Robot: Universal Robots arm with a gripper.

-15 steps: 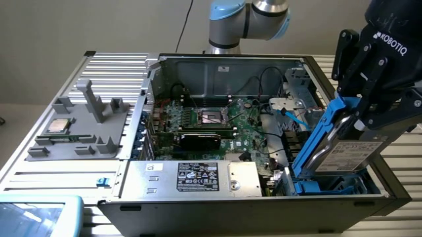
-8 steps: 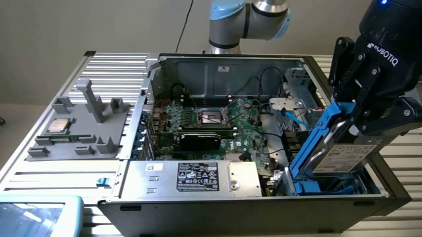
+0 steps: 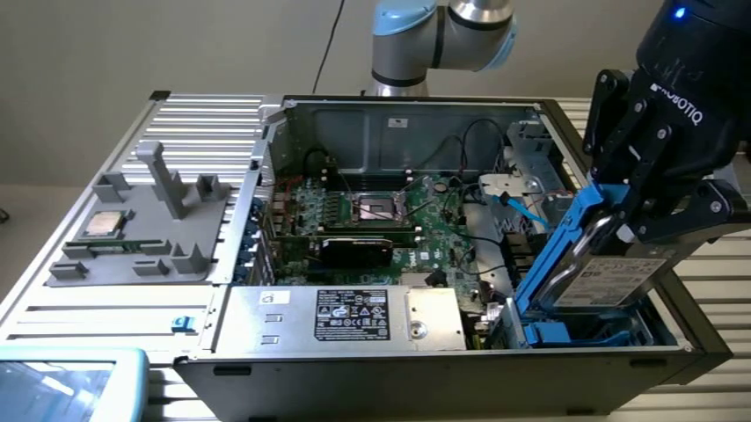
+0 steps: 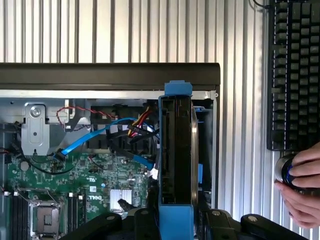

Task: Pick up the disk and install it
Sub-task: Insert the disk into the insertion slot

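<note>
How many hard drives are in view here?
1: the blue-bracketed disk, held tilted by the fingers, its lower end in the computer case, on the exterior view's right. Others may be hidden there.

The exterior view looks obliquely down on the whole computer case (image 3: pixel 388 132); the wrist view looks closely along the disk (image 4: pixel 175 150) into it.

I see the computer case (image 3: pixel 411 378) lying open on the worktop (image 3: pixel 200 114), with a tray (image 3: pixel 141 230) beside it at the exterior view's left. At the case's right end in that view the disk (image 3: pixel 599 277) stands tilted, gripped between the fingers (image 3: pixel 692 215). A keyboard (image 4: pixel 295 75) lies outside the case.
</note>
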